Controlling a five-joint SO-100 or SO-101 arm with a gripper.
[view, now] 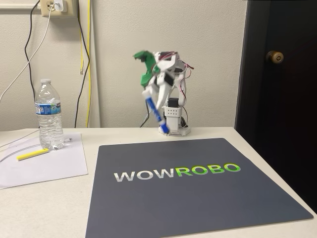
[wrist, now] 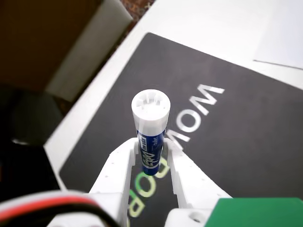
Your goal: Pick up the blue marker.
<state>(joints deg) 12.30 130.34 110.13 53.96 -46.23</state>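
From the fixed view I see my arm point(view: 166, 87) reared up at the back of the tabletop point(view: 208, 133), well above the dark mat point(view: 198, 198) with the WOWROBO lettering. The blue marker point(view: 154, 112) hangs in the air in front of the arm, tilted, its lower end pointing down toward the arm's base, clear of the mat. The picture is a bit blurred there, so I can't make out the jaws themselves from this side. On the left, a water bottle point(view: 49, 115) stands on a sheet of white paper point(view: 42, 163), with a yellow stick point(view: 32, 154) lying just beside it. A dark door point(view: 280, 89) fills the right side.

In the wrist view, the gripper point(wrist: 152, 144) has its two white jaws closed on the blue marker point(wrist: 151, 156), pinching the printed barrel from both sides. The marker's white end point(wrist: 150, 109) points up toward the camera. Far below it I see the mat point(wrist: 246, 156) with its lettering, and the pale tabletop point(wrist: 208, 23) beyond.
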